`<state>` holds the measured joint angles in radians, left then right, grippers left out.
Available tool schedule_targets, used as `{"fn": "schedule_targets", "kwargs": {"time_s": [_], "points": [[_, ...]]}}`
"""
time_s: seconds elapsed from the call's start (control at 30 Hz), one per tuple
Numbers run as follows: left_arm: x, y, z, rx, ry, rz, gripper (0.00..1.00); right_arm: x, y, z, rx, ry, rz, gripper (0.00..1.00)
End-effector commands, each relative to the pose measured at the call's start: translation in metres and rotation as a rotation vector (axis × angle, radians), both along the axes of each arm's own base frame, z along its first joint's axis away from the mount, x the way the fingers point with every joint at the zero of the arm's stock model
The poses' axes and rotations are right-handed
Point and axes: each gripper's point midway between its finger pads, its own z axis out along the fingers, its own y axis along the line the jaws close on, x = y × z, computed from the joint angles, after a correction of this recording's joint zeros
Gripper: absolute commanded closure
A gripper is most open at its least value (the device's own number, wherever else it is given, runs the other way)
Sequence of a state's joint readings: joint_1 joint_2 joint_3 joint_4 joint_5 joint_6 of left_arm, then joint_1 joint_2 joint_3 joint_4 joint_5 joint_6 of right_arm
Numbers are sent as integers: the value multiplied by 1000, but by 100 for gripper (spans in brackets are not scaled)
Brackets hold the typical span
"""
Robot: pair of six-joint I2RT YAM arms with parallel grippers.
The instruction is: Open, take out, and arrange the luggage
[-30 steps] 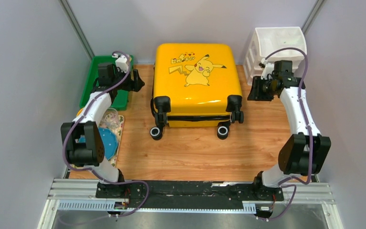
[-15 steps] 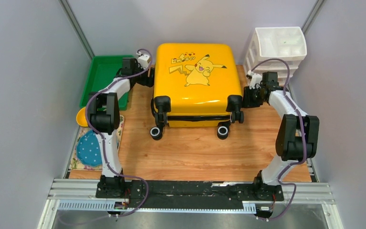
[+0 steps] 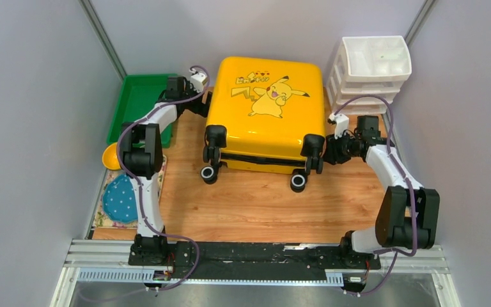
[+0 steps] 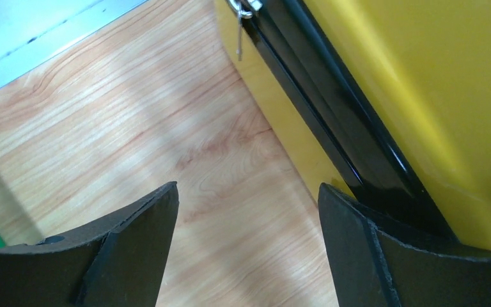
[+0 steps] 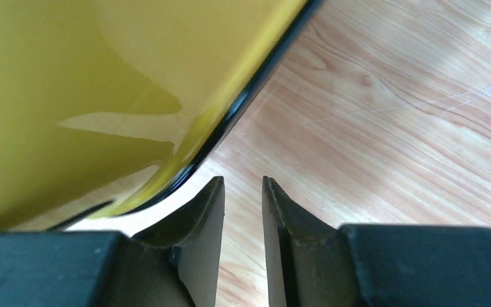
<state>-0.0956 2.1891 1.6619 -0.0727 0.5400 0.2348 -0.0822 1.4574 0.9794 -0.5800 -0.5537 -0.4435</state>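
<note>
1. Top view: the luggage (image 3: 265, 109) lies flat at the middle back of the table (image 3: 256, 204), wheels toward the arms. The left gripper (image 3: 203, 104) sits against its left side, and the right gripper (image 3: 328, 149) is at its near right corner, beside a wheel.
2. Left wrist view: the left gripper's fingers (image 4: 134, 249) are spread wide with only bare wood between them. The right-hand finger meets the suitcase's black trim.
3. Right wrist view: the right gripper's fingers (image 5: 204, 217) stand a narrow gap apart and hold nothing. The yellow shell's edge lies just up and left of them.
</note>
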Motion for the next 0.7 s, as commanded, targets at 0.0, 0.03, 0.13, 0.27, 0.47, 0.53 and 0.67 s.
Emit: {"fn": "schedule_targets", "kwargs": {"time_s": [0.0, 0.03, 0.13, 0.27, 0.47, 0.53, 0.67], "points": [[1, 3, 116, -95, -120, 80, 10, -16, 57, 20, 46, -122, 230, 68], [4, 27, 130, -103, -129, 151, 10, -22, 72, 18, 49, -127, 273, 68], [-17, 59, 155, -60, -136, 234, 10, -34, 100, 16, 65, -116, 325, 67], [-68, 62, 167, -52, -128, 239, 10, -54, 132, 13, 93, -93, 383, 66], [-80, 48, 142, -70, -98, 149, 12, -109, 178, 48, 169, -146, 556, 64], [-69, 50, 150, -98, -101, 188, 12, -114, 172, 59, 166, -160, 534, 64], [-34, 56, 168, -135, -214, 259, 11, -105, 136, 84, 97, -245, 436, 59]]}}
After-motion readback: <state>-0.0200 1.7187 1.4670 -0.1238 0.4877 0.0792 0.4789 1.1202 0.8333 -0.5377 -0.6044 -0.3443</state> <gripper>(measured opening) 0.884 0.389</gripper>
